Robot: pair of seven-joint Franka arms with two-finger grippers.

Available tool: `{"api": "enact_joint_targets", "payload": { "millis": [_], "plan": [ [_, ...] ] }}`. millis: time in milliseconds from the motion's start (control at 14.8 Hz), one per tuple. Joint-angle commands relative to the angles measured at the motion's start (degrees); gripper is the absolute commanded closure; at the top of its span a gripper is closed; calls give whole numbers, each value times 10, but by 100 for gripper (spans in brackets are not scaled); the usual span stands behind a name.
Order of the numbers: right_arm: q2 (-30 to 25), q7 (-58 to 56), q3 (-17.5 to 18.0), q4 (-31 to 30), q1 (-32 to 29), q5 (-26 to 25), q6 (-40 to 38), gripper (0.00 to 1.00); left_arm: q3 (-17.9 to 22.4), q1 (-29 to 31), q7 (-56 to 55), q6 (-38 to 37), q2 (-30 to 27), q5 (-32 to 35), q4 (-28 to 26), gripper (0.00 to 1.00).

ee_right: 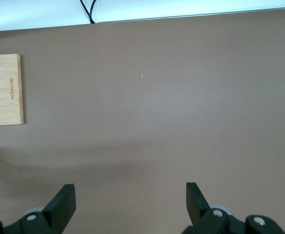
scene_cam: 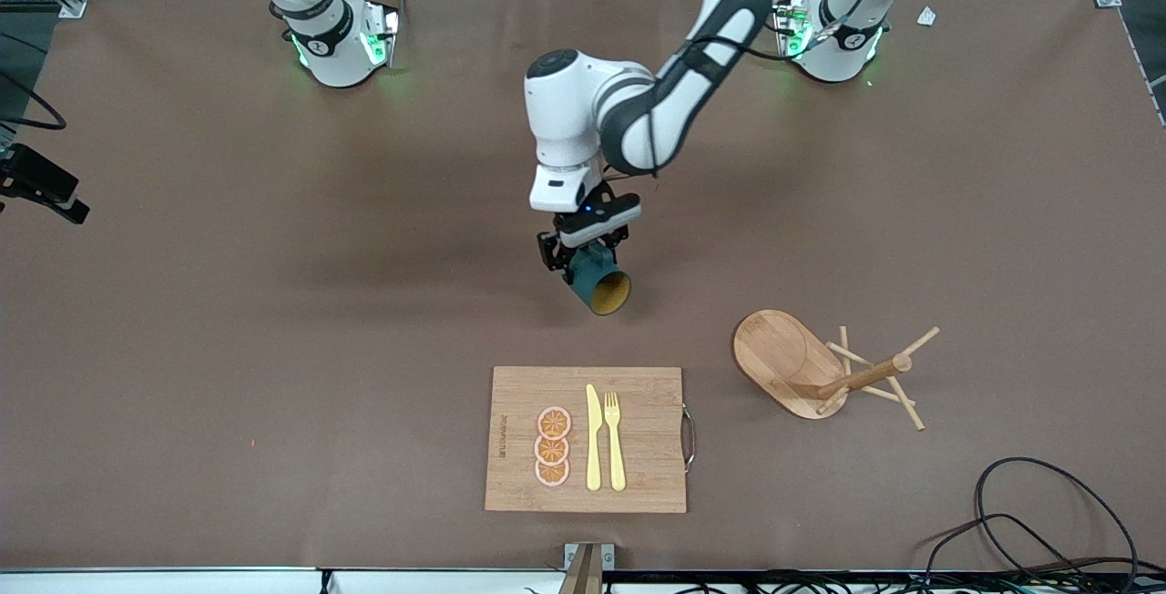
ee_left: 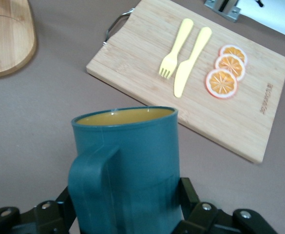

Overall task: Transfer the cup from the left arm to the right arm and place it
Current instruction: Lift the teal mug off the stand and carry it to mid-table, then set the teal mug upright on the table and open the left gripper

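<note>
Mid-transfer: cup (scene_cam: 601, 282) clamped in left gripper (scene_cam: 583, 257), aloft over bare table above the cutting board (scene_cam: 586, 439). Right gripper (ee_right: 130, 204) waiting, jaws wide (must approach and grasp next).

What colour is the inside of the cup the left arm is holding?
Tan-yellow inside the dark teal cup, shown best in the left wrist view.

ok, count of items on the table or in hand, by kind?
cup: 1, held in the left tool
cutting board: 1
orange slices: 3
knife: 1
fork: 1
wooden rack: 1
Total: 8
</note>
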Motion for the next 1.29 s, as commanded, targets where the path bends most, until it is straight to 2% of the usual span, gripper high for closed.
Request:
{"api": "enact_joint_targets", "payload": {
  "millis": [0, 271, 542, 678, 814, 881, 1085, 1220],
  "plan": [
    [3, -8, 6, 7, -8, -4, -6, 0, 11, -51, -68, -53, 56, 84, 56, 47],
    [3, -8, 6, 7, -8, -4, -6, 0, 11, -91, -97, -84, 93, 215, 64, 45],
    [3, -8, 6, 7, -8, -5, -6, 0, 11, -117, -211, -128, 136, 357, 64, 44],
    [3, -8, 6, 7, -8, -5, -6, 0, 9, -134, -252, -174, 160, 449, 64, 42],
    [3, -8, 6, 7, -8, -5, -6, 0, 9, -153, -257, -213, 178, 488, 60, 39],
    [3, -8, 6, 7, -8, -4, -6, 0, 9, -166, -260, -233, 192, 497, 60, 33],
    [3, -8, 6, 7, -8, -5, -6, 0, 9, -188, -259, -264, 200, 500, 53, 1],
    [3, -8, 6, 7, -8, -5, -6, 0, 5, -208, -263, -282, 199, 490, 48, 0]
  ]
}}
